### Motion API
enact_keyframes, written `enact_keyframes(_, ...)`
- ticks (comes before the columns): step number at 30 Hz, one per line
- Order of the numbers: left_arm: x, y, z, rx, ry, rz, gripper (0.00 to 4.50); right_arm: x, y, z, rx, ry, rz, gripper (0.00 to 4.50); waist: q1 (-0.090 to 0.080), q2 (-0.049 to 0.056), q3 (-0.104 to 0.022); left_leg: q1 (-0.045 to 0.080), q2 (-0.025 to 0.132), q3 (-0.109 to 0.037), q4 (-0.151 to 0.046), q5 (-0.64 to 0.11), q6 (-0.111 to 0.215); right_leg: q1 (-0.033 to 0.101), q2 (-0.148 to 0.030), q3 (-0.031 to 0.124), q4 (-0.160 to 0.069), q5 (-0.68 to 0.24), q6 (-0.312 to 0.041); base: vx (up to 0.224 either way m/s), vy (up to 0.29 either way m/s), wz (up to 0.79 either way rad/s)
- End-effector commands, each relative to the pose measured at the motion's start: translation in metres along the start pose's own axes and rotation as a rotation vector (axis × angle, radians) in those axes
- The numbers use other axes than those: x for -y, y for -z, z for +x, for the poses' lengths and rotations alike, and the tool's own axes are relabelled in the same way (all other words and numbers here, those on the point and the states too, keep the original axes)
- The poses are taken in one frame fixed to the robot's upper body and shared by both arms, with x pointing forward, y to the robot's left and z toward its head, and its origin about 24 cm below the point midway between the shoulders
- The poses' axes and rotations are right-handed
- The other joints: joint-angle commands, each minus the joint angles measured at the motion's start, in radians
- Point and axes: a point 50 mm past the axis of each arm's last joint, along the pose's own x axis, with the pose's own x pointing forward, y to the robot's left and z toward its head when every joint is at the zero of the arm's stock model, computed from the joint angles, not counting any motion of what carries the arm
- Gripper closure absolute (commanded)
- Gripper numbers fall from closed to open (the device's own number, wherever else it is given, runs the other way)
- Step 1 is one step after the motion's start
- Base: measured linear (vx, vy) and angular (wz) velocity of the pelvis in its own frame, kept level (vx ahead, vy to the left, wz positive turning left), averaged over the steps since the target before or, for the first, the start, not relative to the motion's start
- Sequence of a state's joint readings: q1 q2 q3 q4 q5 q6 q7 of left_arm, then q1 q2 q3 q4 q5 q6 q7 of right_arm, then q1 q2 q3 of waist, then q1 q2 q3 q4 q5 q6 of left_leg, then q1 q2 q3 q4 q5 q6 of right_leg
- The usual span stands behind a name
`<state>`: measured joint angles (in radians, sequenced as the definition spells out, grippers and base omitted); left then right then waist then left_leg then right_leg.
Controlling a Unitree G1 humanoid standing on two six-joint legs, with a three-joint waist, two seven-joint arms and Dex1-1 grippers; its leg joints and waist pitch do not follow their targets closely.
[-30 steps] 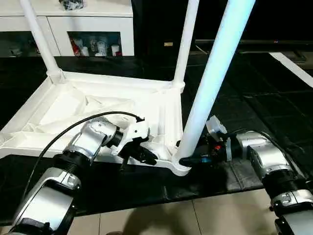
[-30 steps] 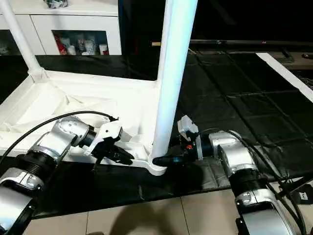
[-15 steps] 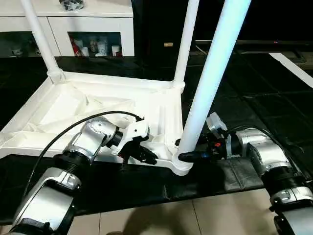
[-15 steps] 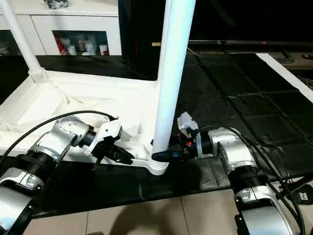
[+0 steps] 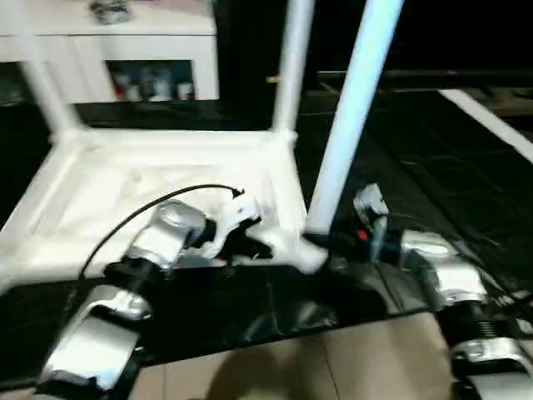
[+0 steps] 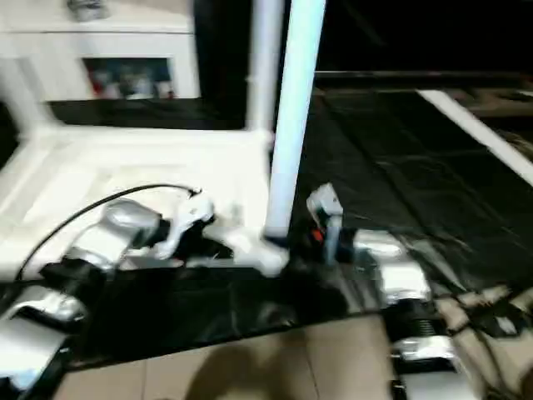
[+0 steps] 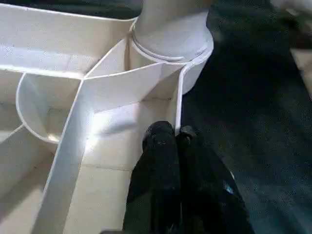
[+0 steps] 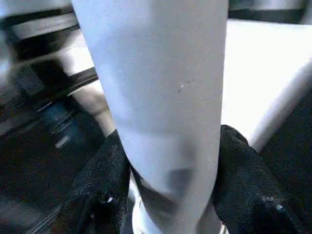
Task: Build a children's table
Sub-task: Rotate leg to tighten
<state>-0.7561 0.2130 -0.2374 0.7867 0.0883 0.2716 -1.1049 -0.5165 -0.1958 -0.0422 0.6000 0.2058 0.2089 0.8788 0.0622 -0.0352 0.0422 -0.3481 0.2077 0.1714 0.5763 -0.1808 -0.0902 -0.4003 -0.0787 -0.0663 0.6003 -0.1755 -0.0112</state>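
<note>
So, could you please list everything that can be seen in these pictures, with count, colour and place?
White plastic rectangular table top: one, white, lying ribbed underside up on the dark mat.
Long tapered round white plastic legs: three, white, standing up from corner sockets; near leg at the near right corner, second leg at the far right corner, third leg at the far left corner.
Dark floor mat: one, black, under the table top.
White glass-door cabinet: one, white, behind the table top.
Tiled floor: beige, in front of the mat.
Left claw: one, black, shut on the thin side wall of the table top.
Right claw: one, black, closed around the base of the near leg.
</note>
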Motion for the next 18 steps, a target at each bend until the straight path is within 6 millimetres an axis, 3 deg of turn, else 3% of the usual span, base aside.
enact_keyframes(1, 0.012, -0.028, 0.03, 0.102, -0.014, -0.039, 4.5, -0.016, 0.027, 0.029, -0.103, 0.114, 0.168, 2.46, 0.003, -0.003, -0.053, -0.002, 0.015, -0.003, -0.071, -0.238, 0.004, 0.044, -0.059, 0.037, -0.085, -0.379, -0.164, 0.0, 0.0, 0.0)
enact_keyframes(2, 0.012, -0.032, 0.033, 0.115, -0.034, -0.055, 4.5, -0.017, 0.027, 0.033, -0.1, 0.143, 0.191, 2.46, -0.004, -0.002, -0.054, 0.0, 0.013, -0.004, -0.07, -0.246, 0.005, 0.042, -0.06, 0.035, -0.089, -0.392, -0.166, 0.0, 0.0, 0.0)
enact_keyframes(3, 0.012, -0.039, 0.038, 0.144, -0.072, -0.079, 4.5, -0.019, 0.025, 0.042, -0.086, 0.19, 0.223, 2.46, -0.006, 0.006, -0.053, -0.001, 0.012, -0.003, -0.07, -0.245, 0.007, 0.042, -0.059, 0.036, -0.089, -0.389, -0.166, 0.0, 0.0, 0.0)
enact_keyframes(5, 0.012, -0.045, 0.042, 0.166, -0.1, -0.096, 4.5, -0.022, 0.021, 0.051, -0.071, 0.223, 0.235, 2.46, -0.011, 0.002, -0.054, 0.0, 0.011, -0.002, -0.068, -0.256, 0.005, 0.04, -0.058, 0.035, -0.09, -0.383, -0.17, 0.0, 0.0, 0.0)
enact_keyframes(9, 0.011, -0.055, 0.049, 0.171, -0.156, -0.078, 4.5, -0.031, -0.001, 0.075, 0.023, 0.274, 0.254, 2.46, -0.018, 0.007, -0.062, -0.007, 0.012, -0.002, -0.066, -0.21, 0.02, 0.048, -0.057, 0.038, -0.079, -0.253, -0.197, 0.0, 0.0, 0.0)
enact_keyframes(12, 0.01, -0.05, 0.046, 0.128, -0.154, -0.043, 4.5, -0.034, -0.004, 0.08, 0.019, 0.279, 0.24, 1.76, -0.019, 0.005, -0.062, -0.008, 0.011, 0.002, -0.063, -0.169, 0.046, 0.052, -0.055, 0.037, -0.073, -0.175, -0.221, 0.0, 0.0, 0.0)
enact_keyframes(14, 0.01, -0.048, 0.046, 0.119, -0.155, -0.042, 4.5, -0.035, -0.003, 0.08, 0.016, 0.28, 0.241, 1.73, -0.018, 0.006, -0.062, -0.007, 0.013, 0.003, -0.063, -0.153, 0.06, 0.055, -0.056, 0.038, -0.071, -0.147, -0.234, 0.0, 0.0, 0.0)
enact_keyframes(18, 0.006, -0.041, 0.042, 0.088, -0.169, -0.031, 4.5, -0.033, -0.002, 0.079, 0.006, 0.303, 0.212, 1.33, -0.019, 0.008, -0.061, -0.005, 0.015, 0.003, -0.066, -0.155, 0.06, 0.055, -0.056, 0.038, -0.07, -0.137, -0.246, 0.0, 0.0, 0.0)
